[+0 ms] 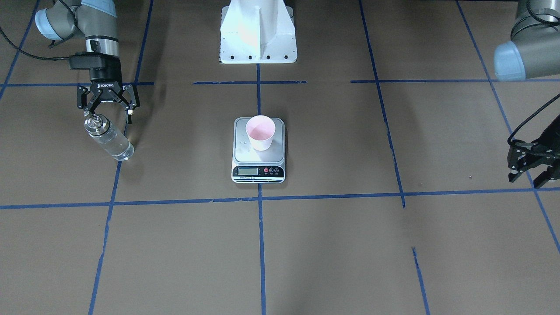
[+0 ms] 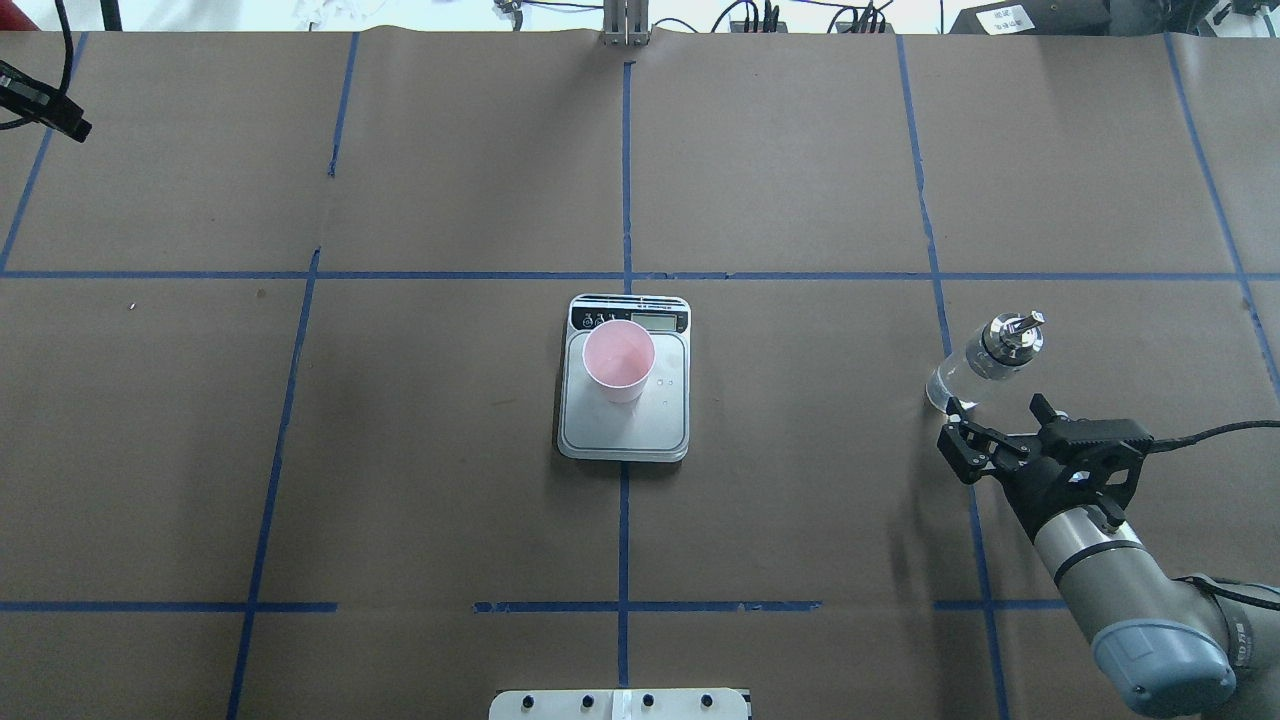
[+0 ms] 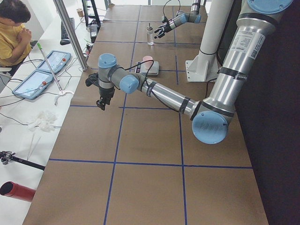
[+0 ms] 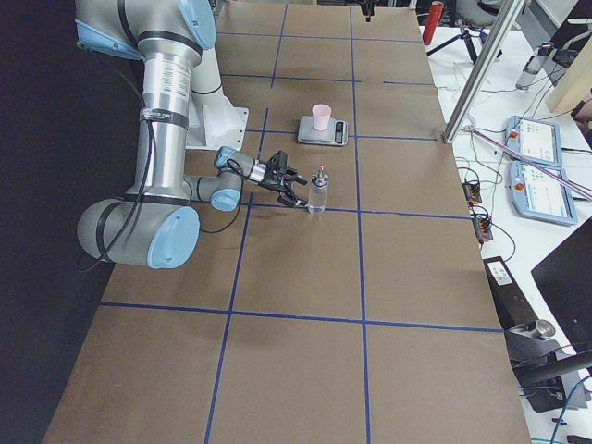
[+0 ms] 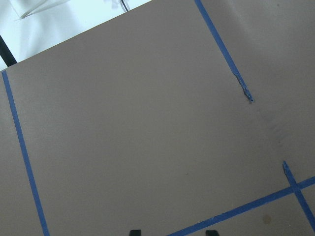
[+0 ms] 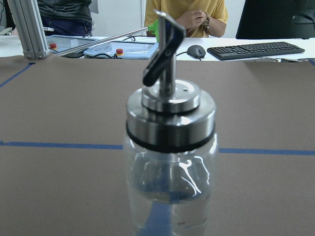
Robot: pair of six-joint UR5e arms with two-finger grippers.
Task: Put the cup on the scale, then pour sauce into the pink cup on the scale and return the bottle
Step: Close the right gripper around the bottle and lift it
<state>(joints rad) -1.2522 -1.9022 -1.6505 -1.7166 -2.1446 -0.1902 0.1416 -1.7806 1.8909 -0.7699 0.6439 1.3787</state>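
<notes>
Right gripper (image 1: 108, 116): showing a black two-finger linkage build, with white "ROBOTIQ" lettering running across the body behind it.
Left gripper (image 1: 527, 179): showing the same black build.
Wrist camera box (image 1: 85, 61): sitting black behind the right gripper, trailing a black cable (image 2: 1205, 436).
Arm tubes (image 3: 168, 96): showing silver-grey.
Joint caps (image 3: 213, 126): showing pale blue.
Pedestal (image 1: 258, 35): standing white, with dark screw holes lining its foot.

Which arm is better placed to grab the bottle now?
Right. Its open tool sits just beside the bottle, facing it; the left tool hangs far across the table, beyond the scale holding the cup.
</notes>
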